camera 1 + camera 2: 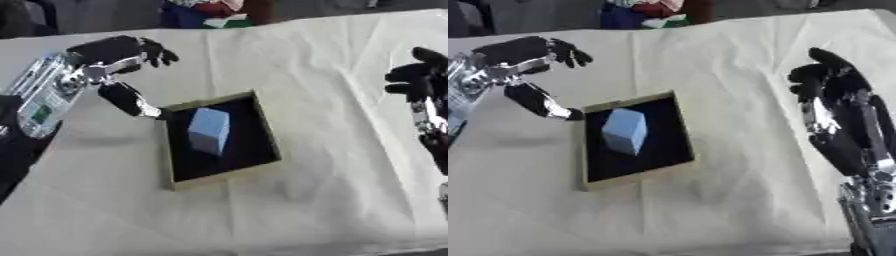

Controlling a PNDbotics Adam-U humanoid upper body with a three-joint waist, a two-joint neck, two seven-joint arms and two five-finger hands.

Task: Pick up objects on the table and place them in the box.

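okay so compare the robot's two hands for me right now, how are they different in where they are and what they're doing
The left hand is at the box's upper-left corner, its thumb reaching down to the rim; the right hand hovers at the cloth's right side, well away from the box. The left hand spreads wide, thumb far from its fingers; the right hand's fingers stay together, bent at the tips. Both are black and hold nothing. The light blue block already lies in the box.

surface: table point(332, 200), covered in a cream cloth with faint creases | on it: shallow box point(267, 131), dark inside, pale rim, near centre, sitting askew
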